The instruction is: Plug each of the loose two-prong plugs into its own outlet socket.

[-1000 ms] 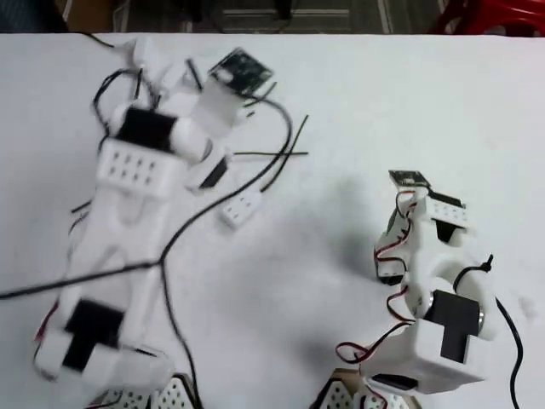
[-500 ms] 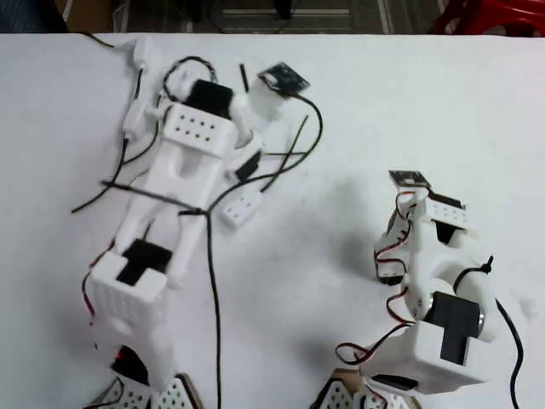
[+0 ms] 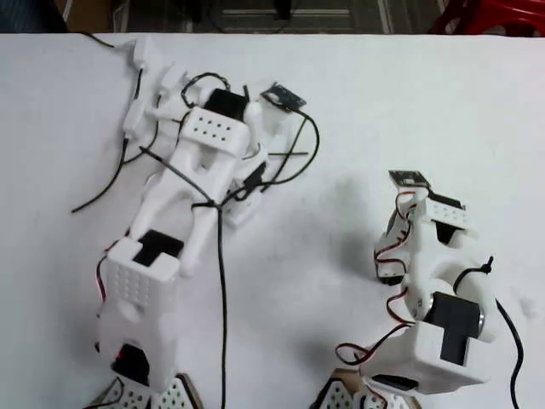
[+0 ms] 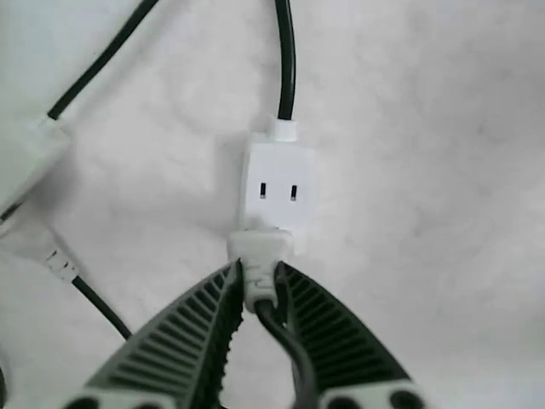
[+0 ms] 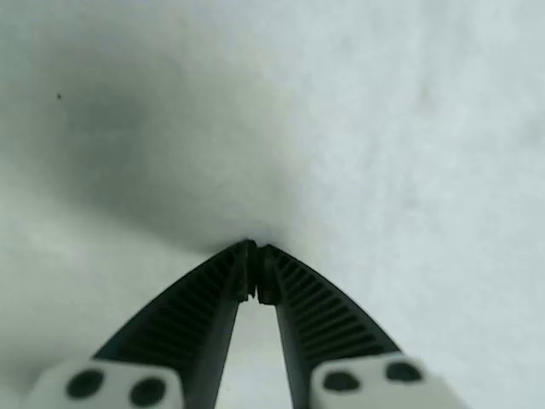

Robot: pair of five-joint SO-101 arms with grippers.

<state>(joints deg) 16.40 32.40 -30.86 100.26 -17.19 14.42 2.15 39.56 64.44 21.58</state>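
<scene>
Left wrist view: the left gripper (image 4: 258,274) pinches a small white plug (image 4: 260,249) between its ribbed black fingers. The plug's black cord (image 4: 285,345) trails back between them. The plug's front end touches the near end of a white outlet block (image 4: 277,177), which lies flat on the white table (image 4: 443,170). The prongs are hidden, so I cannot tell how far in they are. Two narrow slots show on the block's upper face, and a second black cord (image 4: 285,60) leaves its far end.

High view: the left arm (image 3: 183,183) stretches across the table's left half with loose black cords looped around it. Another white connector (image 3: 134,115) lies near the far left edge. The right arm (image 3: 430,281) sits folded on the right, well apart from the cords.

Right wrist view: the right gripper (image 5: 255,260) has its fingers pressed together, close over the table.
</scene>
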